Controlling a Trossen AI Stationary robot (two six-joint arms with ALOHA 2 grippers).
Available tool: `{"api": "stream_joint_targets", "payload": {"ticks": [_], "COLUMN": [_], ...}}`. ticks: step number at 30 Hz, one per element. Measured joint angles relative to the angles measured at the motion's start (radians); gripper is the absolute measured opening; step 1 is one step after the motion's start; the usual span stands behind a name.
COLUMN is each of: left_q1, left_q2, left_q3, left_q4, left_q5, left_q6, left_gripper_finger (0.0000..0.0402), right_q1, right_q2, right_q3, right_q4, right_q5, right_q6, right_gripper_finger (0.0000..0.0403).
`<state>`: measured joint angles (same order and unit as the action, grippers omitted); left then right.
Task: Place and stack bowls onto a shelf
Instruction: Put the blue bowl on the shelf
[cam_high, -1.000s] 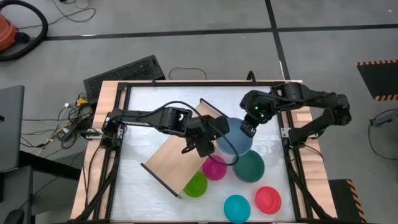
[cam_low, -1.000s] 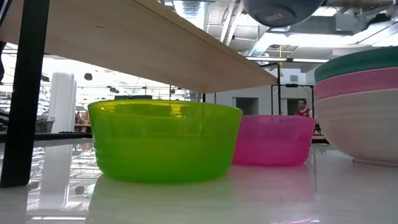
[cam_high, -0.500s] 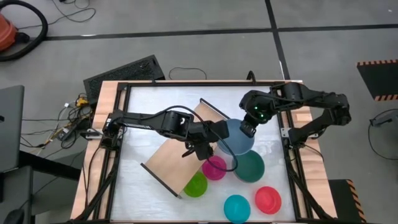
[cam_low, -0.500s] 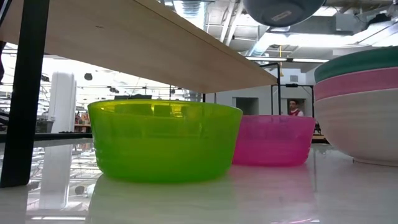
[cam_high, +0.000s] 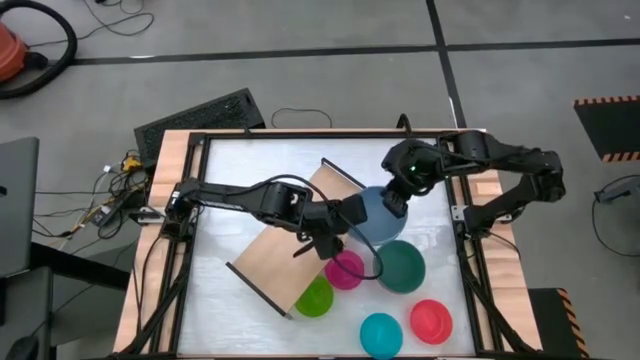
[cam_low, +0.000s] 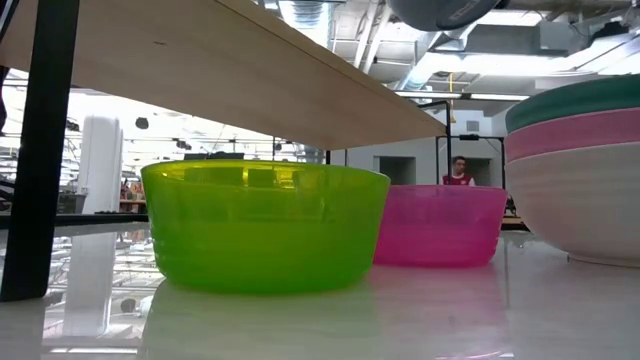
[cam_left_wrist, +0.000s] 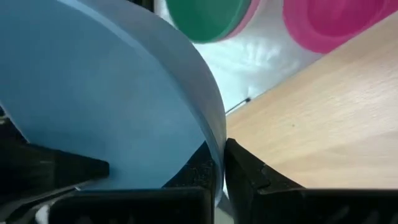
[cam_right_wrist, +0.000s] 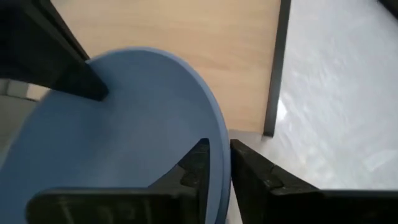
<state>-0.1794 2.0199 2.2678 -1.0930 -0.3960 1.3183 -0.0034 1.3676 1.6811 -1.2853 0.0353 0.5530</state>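
Note:
A blue bowl (cam_high: 377, 217) hangs in the air over the far right end of the shelf (cam_high: 283, 250), a light-wood board standing slantwise on black legs on the table. The low view catches only its underside (cam_low: 440, 10). My left gripper (cam_high: 350, 212) is shut on the bowl's left rim. My right gripper (cam_high: 393, 205) is a little open, with one finger on each side of the far right rim. The magenta bowl (cam_high: 345, 270) and the lime bowl (cam_high: 315, 298) rest on the table at the shelf's near edge. My left gripper pinches the blue bowl's rim (cam_left_wrist: 219, 146), one finger (cam_left_wrist: 198, 171) inside the bowl and one outside. It comes slanting down from the table's left, and the bowl hangs clear of shelf and table. My right gripper straddles the rim (cam_right_wrist: 221, 146); I cannot tell whether it touches.
A stack of larger bowls, teal on top (cam_high: 402, 267), stands just near of the blue bowl; the low view shows pink and cream under it (cam_low: 580, 170). A cyan bowl (cam_high: 381, 335) and a red bowl (cam_high: 431, 320) sit near the front edge. A black frame (cam_high: 470, 260) borders the table.
My left gripper has swung a little toward the blue bowl and now has its left rim. The bowl stays in the air; in the low view it has shifted slightly upward, so less of its underside shows.

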Motion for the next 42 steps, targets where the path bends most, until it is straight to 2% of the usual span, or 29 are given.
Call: {"api": "stream_joint_targets", "payload": {"ticks": [5, 10, 14, 19, 23, 25, 30, 33, 40, 42], "left_q1": [-0.004, -0.013, -0.013, -0.028, -0.097, -0.156, -0.326, -0.400, -0.427, -0.422], "left_q2": [-0.005, -0.016, -0.035, -0.065, -0.131, -0.154, -0.176, -0.166, -0.160, -0.159], "left_q3": [0.005, 0.009, 0.032, 0.088, 0.083, 0.082, 0.074, 0.063, -0.063, -0.114], "left_q4": [-0.033, -0.113, -0.205, -0.359, -0.486, -0.474, -0.473, -0.477, -0.479, -0.477], "left_q5": [-0.080, -0.143, -0.108, -0.021, -0.008, -0.008, -0.006, 0.044, 0.053, 0.090], "left_q6": [-0.051, -0.187, -0.361, -0.676, -0.925, -1.046, -1.222, -1.303, -1.420, -1.437], "left_gripper_finger": [0.0000, 0.0001, 0.0001, 0.0001, 0.0001, 0.0001, 0.0001, 0.0000, 0.0000, 0.0000], "right_q1": [-0.053, -0.093, -0.112, -0.128, -0.153, -0.164, -0.194, -0.211, -0.229, -0.228], "right_q2": [-0.017, -0.053, -0.078, -0.121, -0.150, -0.157, -0.158, -0.151, -0.137, -0.136], "right_q3": [0.087, 0.218, 0.298, 0.347, 0.349, 0.349, 0.349, 0.349, 0.349, 0.349], "right_q4": [0.022, 0.024, 0.059, 0.063, 0.059, 0.058, 0.057, 0.057, 0.059, 0.059], "right_q5": [0.034, 0.038, 0.044, 0.098, 0.109, 0.108, 0.109, 0.108, 0.105, 0.101], "right_q6": [-0.026, -0.078, -0.113, -0.129, -0.167, -0.173, -0.217, -0.225, -0.238, -0.240], "right_gripper_finger": [0.0100, 0.0101, 0.0102, 0.0102, 0.0103, 0.0103, 0.0103, 0.0103, 0.0103, 0.0103]}}
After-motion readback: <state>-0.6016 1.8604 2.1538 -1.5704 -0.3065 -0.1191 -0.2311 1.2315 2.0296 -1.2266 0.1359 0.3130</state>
